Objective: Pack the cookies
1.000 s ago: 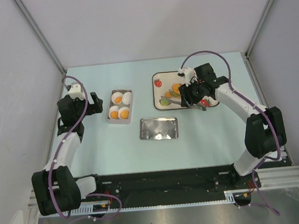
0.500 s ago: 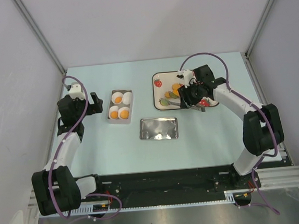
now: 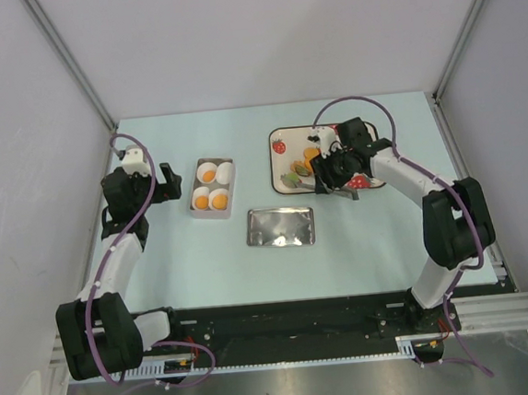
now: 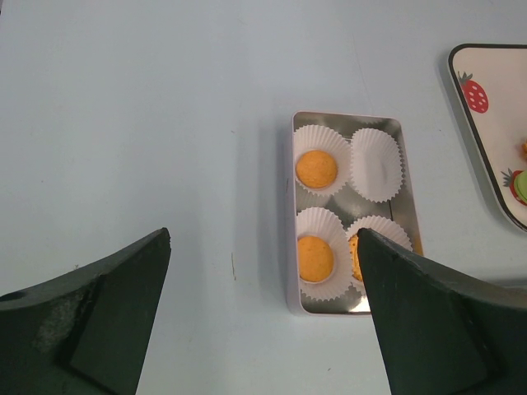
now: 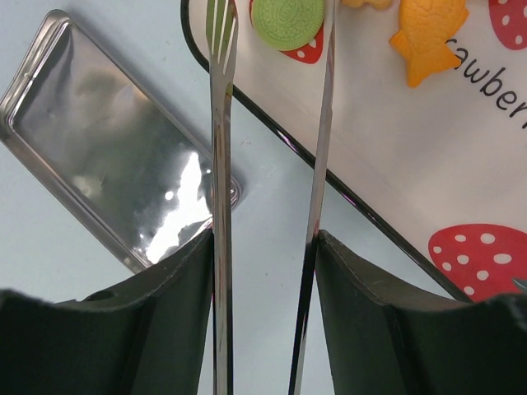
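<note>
Inside the tin [image 4: 329, 306] three cookies [image 4: 316, 168]; left pincer [image 4: 263, 239] apart, right pincer [image 5: 265, 239] clamped on tongs [image 5: 221, 164]

Three orange cookies [image 4: 316, 168] lie in paper cups [image 4: 376, 164].

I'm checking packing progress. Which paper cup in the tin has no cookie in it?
The paper cup in the tin, at its far right corner seen from above: plain white inside, while the other three each hold an orange cookie.
</note>
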Action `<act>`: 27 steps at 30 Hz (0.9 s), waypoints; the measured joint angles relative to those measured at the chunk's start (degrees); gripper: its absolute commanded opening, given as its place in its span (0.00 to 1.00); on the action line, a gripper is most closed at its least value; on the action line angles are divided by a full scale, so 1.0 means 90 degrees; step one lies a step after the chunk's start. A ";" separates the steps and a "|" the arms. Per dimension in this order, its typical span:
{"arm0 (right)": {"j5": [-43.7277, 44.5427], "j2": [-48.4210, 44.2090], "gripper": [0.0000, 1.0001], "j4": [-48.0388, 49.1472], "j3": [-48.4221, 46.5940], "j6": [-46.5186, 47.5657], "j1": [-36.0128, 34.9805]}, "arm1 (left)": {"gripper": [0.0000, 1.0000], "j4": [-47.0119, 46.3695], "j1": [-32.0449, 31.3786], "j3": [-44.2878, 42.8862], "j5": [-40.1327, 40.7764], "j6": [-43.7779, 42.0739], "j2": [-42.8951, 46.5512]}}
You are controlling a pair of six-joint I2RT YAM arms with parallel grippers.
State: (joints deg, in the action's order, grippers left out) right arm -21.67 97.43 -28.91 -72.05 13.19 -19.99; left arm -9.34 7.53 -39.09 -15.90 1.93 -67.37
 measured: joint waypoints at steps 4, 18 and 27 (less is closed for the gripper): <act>0.0041 0.0078 0.54 0.0034 0.0000 0.0002 -0.0032 | 1.00 -0.0002 0.0000 0.0000 0.0002 0.0000 0.0000; 0.0163 0.0170 0.53 0.0053 0.0000 0.0046 -0.0078 | 1.00 -0.0005 0.0000 0.0000 0.0002 0.0000 0.0000; 0.0189 0.0172 0.45 0.0056 0.0000 0.0046 -0.0114 | 1.00 -0.0002 0.0000 0.0000 0.0002 0.0000 0.0000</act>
State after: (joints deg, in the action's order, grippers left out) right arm -19.97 98.98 -28.40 -72.05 13.61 -21.02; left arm -9.37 7.53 -39.09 -15.88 1.93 -67.37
